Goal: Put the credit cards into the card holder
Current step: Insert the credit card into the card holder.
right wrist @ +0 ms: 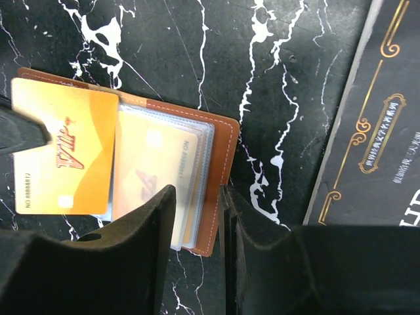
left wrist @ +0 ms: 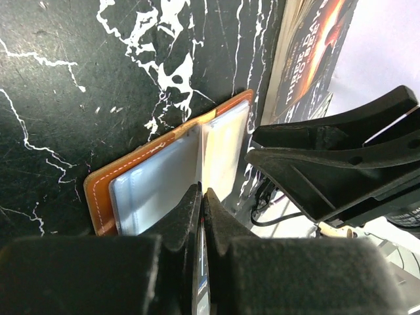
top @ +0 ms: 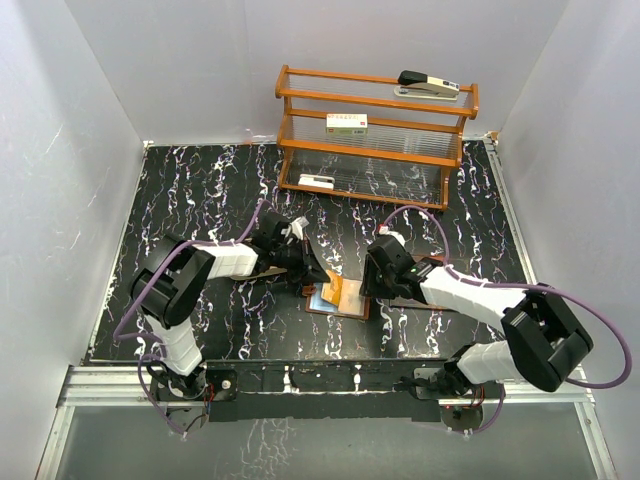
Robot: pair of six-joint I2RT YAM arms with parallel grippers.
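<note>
Gold-orange card (right wrist: 64, 156), one edge hidden by the clamping left gripper (left wrist: 202, 191), overlaps the card holder (right wrist: 226, 149); the right gripper (right wrist: 197, 193), fingers slightly apart, covers part of the holder's right edge.

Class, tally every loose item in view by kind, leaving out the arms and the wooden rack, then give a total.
Credit cards: 2
Card holder: 1
Dark booklet: 1
Stapler: 1
White box: 1
Small white item on bottom shelf: 1
Flat beige item under the left arm: 1
Total: 8
</note>
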